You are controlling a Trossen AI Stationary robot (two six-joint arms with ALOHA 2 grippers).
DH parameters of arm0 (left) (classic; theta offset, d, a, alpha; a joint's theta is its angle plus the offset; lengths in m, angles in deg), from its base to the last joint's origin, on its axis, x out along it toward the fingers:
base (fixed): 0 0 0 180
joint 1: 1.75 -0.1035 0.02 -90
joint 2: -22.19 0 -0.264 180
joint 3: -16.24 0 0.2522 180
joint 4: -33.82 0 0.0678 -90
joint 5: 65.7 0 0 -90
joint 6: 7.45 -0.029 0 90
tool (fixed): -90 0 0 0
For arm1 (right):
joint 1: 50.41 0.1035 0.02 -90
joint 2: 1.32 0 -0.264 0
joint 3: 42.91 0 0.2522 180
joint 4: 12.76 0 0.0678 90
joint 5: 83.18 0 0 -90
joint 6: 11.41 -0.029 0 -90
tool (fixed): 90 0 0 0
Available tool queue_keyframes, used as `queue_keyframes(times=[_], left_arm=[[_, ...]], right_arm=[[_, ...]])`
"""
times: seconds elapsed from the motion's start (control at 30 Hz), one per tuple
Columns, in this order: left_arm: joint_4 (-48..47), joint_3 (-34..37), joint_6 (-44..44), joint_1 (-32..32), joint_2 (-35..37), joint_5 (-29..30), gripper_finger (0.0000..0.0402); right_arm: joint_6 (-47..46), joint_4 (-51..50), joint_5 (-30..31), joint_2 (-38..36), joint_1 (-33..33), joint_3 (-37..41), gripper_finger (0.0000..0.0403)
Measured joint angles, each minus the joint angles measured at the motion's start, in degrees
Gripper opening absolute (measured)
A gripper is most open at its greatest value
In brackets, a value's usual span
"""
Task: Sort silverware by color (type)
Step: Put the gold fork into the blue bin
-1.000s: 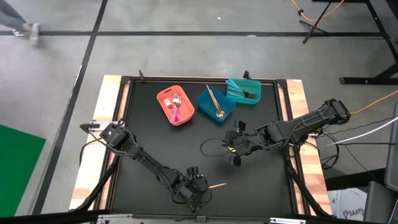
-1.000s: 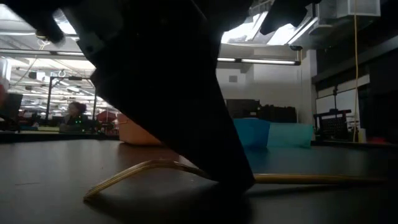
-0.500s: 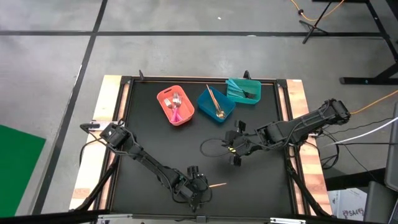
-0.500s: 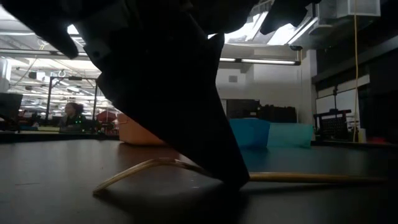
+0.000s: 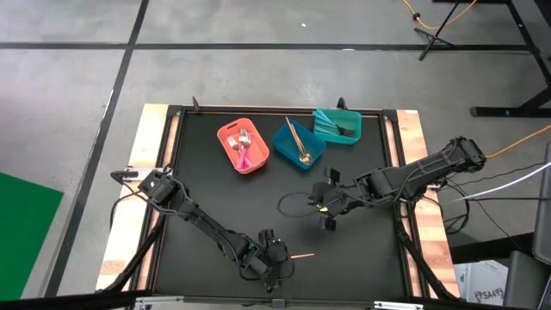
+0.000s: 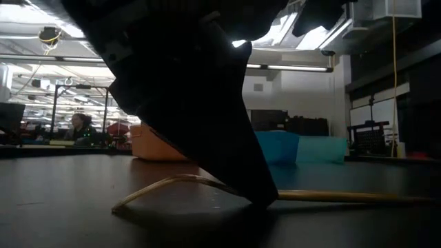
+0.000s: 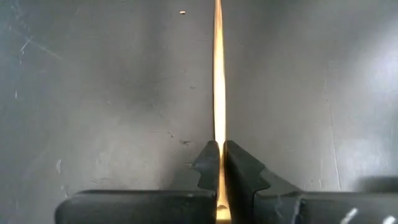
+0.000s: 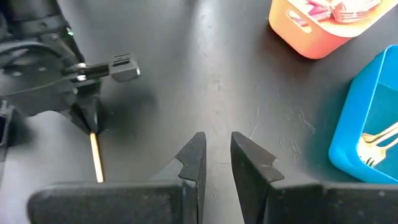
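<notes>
Down at the near edge of the counter [image 5: 207, 172], the left gripper [image 5: 277, 265] has its fingers [image 7: 208, 163] clamped on a gold utensil [image 7: 218, 93] lying flat. Farther back stand an orange bin [image 5: 243, 146] with pink silverware [image 5: 244, 157], a blue bin [image 5: 298, 145] with gold pieces [image 5: 297, 142], and a teal bin [image 5: 337, 125]. Right of centre, the right gripper [image 5: 326, 216] hovers, its fingers [image 8: 194, 155] slightly apart, holding nothing.

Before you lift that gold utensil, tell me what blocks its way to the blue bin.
The right gripper does. The left gripper is shut on the gold utensil near the table's front edge; bare tabletop lies between it and the blue bin. The right gripper hovers over that stretch.
</notes>
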Motion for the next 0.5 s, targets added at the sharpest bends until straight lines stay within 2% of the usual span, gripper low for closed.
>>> queue_keyframes(times=[0.33, 0.5], left_arm=[[1.4, 0.1, 8.4, 0.1, -0.2, 3.8, 0.0004], [2.6, 0.1, 12.4, -0.7, -0.2, 6.3, 0.0004]], right_arm=[[1.0, -2.9, 0.8, -6.1, 0.0, 0.0, 0.0062], [1.6, -5.0, 3.7, -8.8, 0.0, 0.0, 0.0062]])
